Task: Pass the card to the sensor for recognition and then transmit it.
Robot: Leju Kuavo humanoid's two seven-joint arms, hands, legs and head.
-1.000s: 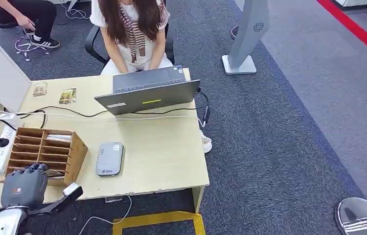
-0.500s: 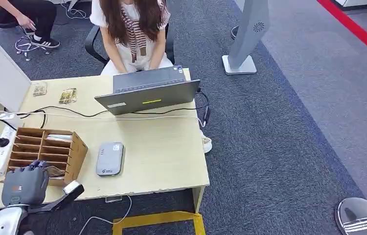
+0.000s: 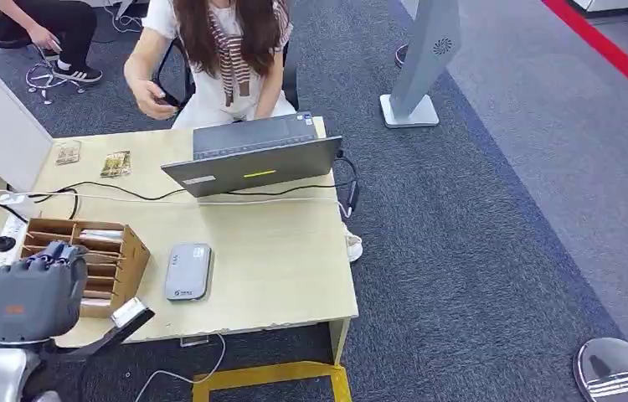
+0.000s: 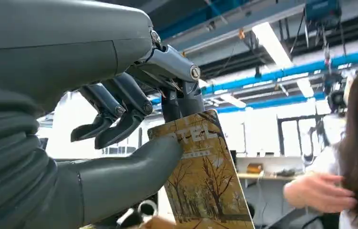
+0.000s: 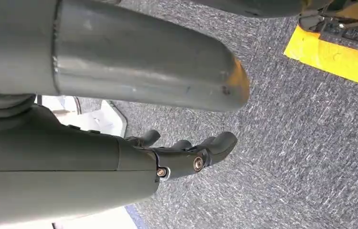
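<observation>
1. The left hand point(image 4: 120, 119) pinched the card point(image 4: 201, 176) between thumb and fingers, above the wooden organiser point(image 3: 118, 251).
2. The right hand point(image 5: 186, 152) hung with fingers loosely curled, holding nothing.
3. The card looked thin, stiff, light and probably slippery; best gripped at one edge.

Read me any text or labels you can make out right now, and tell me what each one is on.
"TEL" in pale capitals, start hidden by a finger: on the yellow autumn-tree card pinched by the left hand.
Small line beneath it on the card: too blurred to read.
Small logo on the grey rounded card sensor: too small to read.
White sticker on the grey laptop lid: unreadable.
</observation>
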